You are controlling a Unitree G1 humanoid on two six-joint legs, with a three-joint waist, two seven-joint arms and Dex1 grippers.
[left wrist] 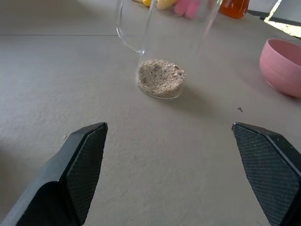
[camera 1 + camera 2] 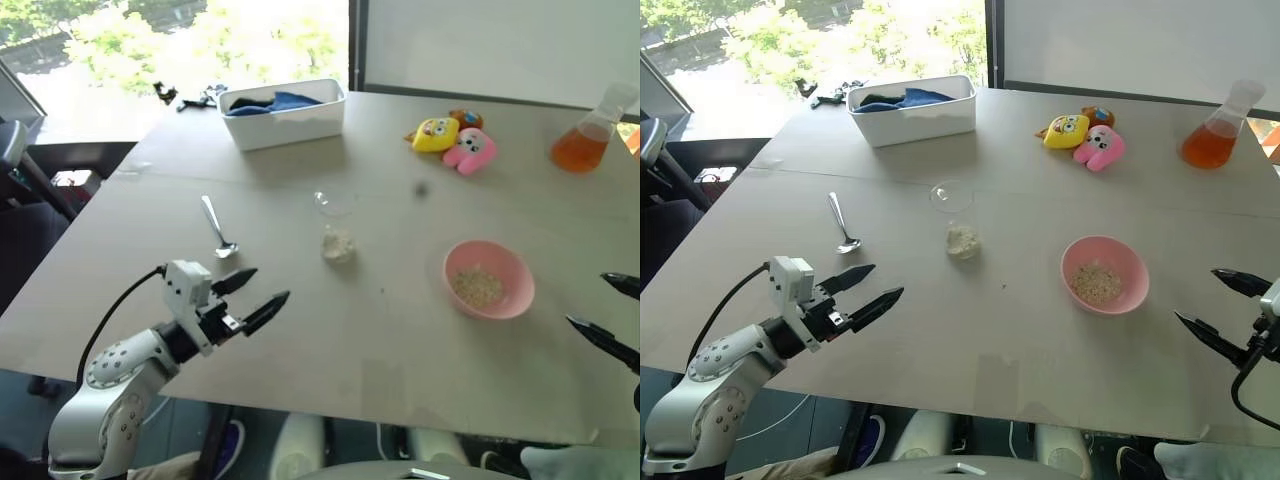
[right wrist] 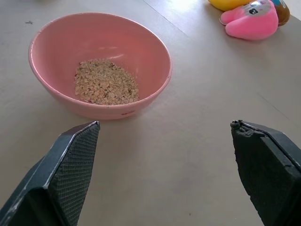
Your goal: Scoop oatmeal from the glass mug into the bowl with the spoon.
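The spoon lies on the counter just beyond the empty, wide-open left gripper, handle pointing away, beside the glass mug; the right gripper gapes too.

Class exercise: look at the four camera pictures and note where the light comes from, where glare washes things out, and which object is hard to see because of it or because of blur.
Left eye view: daylight from the window behind the table bleaches the trees outside. Right eye view: the glass mug nearly vanishes, clear against the pale tabletop. Left wrist view: the mug's upper walls blur. Right wrist view: the bowl is evenly lit and sharp.
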